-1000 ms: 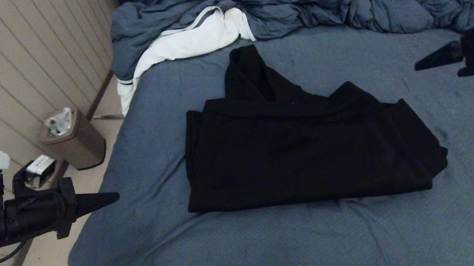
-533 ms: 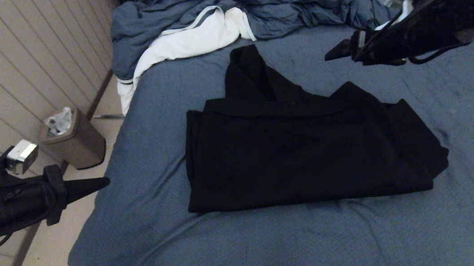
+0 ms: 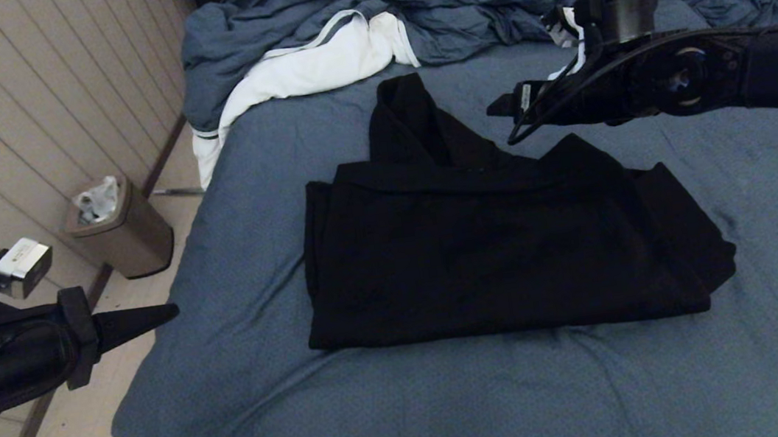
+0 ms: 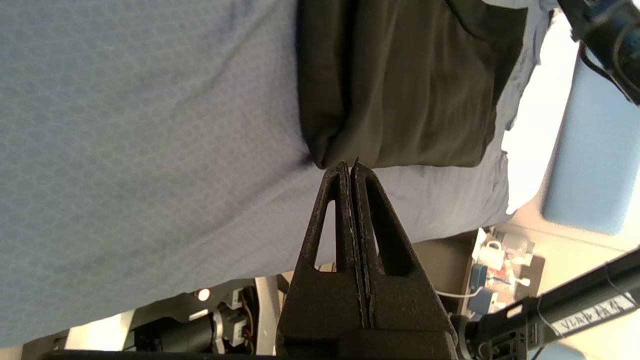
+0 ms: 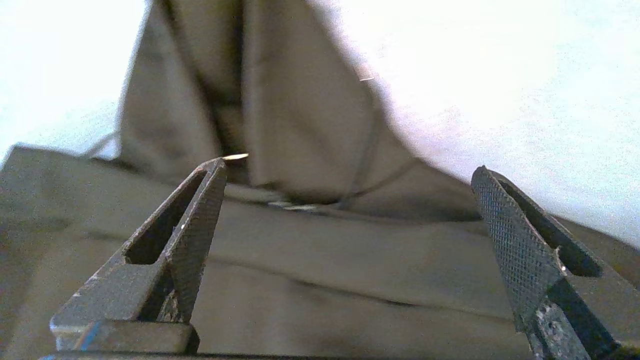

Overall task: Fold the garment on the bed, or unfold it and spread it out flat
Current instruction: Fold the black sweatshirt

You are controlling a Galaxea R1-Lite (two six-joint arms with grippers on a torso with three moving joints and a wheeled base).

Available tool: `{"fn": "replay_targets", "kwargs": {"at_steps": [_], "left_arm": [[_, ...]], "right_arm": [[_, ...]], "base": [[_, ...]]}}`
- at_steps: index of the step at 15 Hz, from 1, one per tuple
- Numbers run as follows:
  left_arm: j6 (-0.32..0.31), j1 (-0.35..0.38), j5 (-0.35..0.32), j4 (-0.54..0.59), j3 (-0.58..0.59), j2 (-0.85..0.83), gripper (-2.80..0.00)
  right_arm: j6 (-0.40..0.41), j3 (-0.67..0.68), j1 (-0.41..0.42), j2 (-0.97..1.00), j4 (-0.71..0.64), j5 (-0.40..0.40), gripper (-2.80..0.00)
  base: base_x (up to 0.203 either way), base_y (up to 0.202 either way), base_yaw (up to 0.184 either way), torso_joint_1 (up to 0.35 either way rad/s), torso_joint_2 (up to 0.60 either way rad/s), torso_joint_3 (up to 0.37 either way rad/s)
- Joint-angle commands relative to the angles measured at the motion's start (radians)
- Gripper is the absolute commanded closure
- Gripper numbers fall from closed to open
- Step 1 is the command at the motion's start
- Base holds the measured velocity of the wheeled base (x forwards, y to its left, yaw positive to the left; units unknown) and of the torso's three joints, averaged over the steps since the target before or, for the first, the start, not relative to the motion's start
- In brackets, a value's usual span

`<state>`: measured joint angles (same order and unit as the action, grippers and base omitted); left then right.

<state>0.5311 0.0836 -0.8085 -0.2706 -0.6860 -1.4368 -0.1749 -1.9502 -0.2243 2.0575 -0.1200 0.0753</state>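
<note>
Head view: the garment (image 3: 504, 249) lies folded near the middle of the bed (image 3: 398, 410), hood toward the duvet (image 3: 452, 3); the left gripper (image 3: 167, 314) hangs off the bed's left edge, and the right gripper (image 3: 498, 108) hovers above the garment's far edge beside the hood. Left wrist view: the left gripper (image 4: 351, 167) has its fingers pressed together, empty, with the tip pointing at a garment (image 4: 410, 85) corner. Right wrist view: the right gripper (image 5: 350, 167) has its fingers spread wide, empty, above the garment (image 5: 300, 250).

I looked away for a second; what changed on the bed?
The right hand, jaws open, swung in from the bed's right edge to hover by the hood of the folded black hooded sweatshirt. Nothing was gripped. The left hand stays shut off the slate-blue bed's left edge; the sweatshirt is unmoved.
</note>
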Motion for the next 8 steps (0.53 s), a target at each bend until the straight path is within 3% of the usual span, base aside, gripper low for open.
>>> {"fn": "replay_targets", "kwargs": {"at_steps": [1, 8], "left_arm": [[0.003, -0.002, -0.004, -0.001, 0.002, 0.003, 0.00], [0.003, -0.005, -0.006, -0.001, 0.004, -0.008, 0.00]], "right_arm": [[0.000, -0.001, -0.027, 0.018, 0.005, -0.002, -2.80], [0.041, -0.002, -0.044, 0.036, 0.010, 0.007, -2.80]], "base": [[0.000, 0.000, 0.000, 0.000, 0.00, 0.000], [0.000, 0.000, 0.000, 0.000, 0.00, 0.000]]}}
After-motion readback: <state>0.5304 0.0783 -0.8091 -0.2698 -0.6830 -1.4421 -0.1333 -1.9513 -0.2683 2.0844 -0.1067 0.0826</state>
